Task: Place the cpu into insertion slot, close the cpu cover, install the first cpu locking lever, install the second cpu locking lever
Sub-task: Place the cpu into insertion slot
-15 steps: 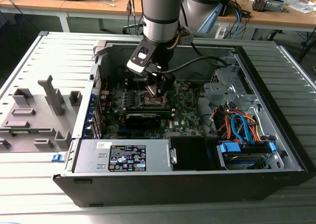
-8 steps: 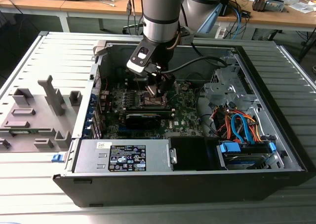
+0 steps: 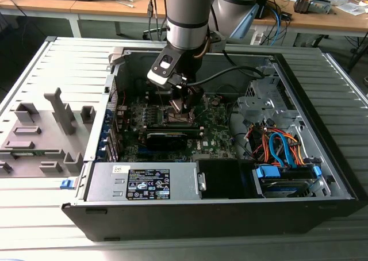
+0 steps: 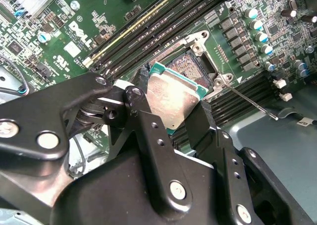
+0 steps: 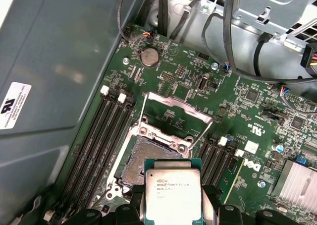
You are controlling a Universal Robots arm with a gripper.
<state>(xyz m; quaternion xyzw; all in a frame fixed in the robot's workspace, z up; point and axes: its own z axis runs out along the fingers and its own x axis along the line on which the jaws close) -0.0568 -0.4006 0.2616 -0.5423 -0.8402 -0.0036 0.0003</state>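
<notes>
Work is well along: the gripper [image 3: 183,103] pinches the cpu [image 5: 173,195] just above the bare insertion slot [image 5: 148,158], left of the computer case's [image 3: 230,215] middle. The cpu cover [image 5: 178,104] stands open, and the levers [image 4: 250,101] are not locked.

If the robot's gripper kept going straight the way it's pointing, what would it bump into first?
Most likely the insertion slot. The gripper holds the cpu aimed at that open socket, so the cpu would touch it first. How far off it hangs is hard to tell.

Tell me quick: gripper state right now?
Gripper: shut on the cpu, over the insertion slot.
</notes>
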